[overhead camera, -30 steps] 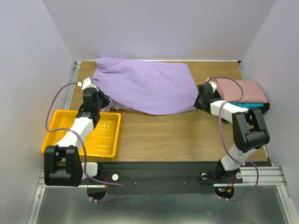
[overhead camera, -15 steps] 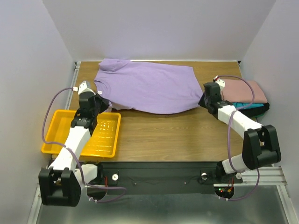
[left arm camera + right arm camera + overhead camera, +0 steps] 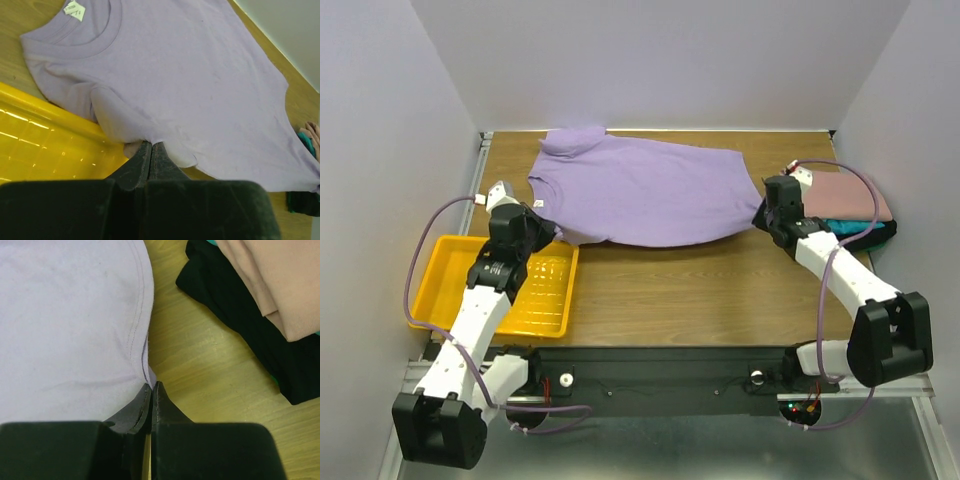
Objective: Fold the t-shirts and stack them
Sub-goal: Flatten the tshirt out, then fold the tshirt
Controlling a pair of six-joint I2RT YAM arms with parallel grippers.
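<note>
Lavender-purple t-shirt (image 3: 640,195): soft knit cloth with short sleeves. It is spread broadly across the far half of the desk (image 3: 700,285), neck end to the left and hem end to the right. The surface is mostly smooth, with shallow creases near the near-left sleeve. The left wrist view shows a ribbed round collar (image 3: 95,42) with a small white label (image 3: 75,10) inside the neck.

Left gripper (image 3: 151,147): black fingers pressed together, pinching the shirt's near-left edge just beside the sleeve, at the far rim of the tray.

Right gripper (image 3: 151,387): black fingers pressed together, pinching the shirt's near-right corner, where a double row of stitching runs along the curved hem.

Folded stack at the right edge of the desk, just beside the right gripper but apart from the lavender cloth:
- Dusty-pink shirt (image 3: 845,195) on top, a soft rectangle with rounded folds.
- Teal shirt (image 3: 842,227) beneath it, only a thin strip showing.
- Black shirt (image 3: 240,320) at the bottom, matte, with a faint ribbed texture.

Yellow tray (image 3: 545,295): glossy moulded plastic, rectangular with a raised rim and ridged floor. It sits on the near-left of the desk under the left arm.

Desk: wood-grain top in warm brown with a dark front strip.
</note>
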